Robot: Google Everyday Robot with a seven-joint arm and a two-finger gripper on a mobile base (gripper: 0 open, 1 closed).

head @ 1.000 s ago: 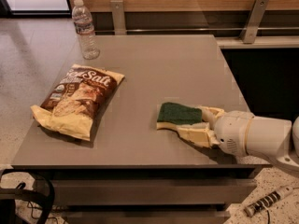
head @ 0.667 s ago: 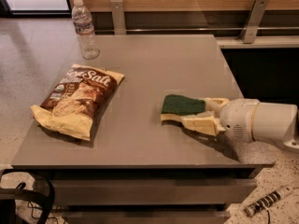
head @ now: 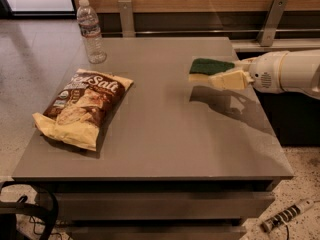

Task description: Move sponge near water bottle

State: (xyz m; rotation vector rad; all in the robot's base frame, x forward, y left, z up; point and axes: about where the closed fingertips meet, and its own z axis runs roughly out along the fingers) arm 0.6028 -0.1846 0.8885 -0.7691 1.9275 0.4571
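Observation:
The sponge [head: 209, 69], dark green on top with pale yellow foam below, is held in the air above the right side of the grey table [head: 165, 134]. My gripper [head: 220, 76] comes in from the right on a white arm and is shut on the sponge's right end. The sponge's shadow lies on the table under it. The water bottle [head: 90, 32], clear with a white cap and pale label, stands upright at the table's far left corner, well to the left of the sponge.
A brown and yellow chip bag [head: 82, 109] lies flat on the left part of the table, in front of the bottle. A wooden wall with metal brackets [head: 272, 19] runs behind the table. A power strip [head: 285, 216] lies on the floor at lower right.
My gripper has lifted the sponge off the table and carried it up and toward the back. The bottle and chip bag have not moved.

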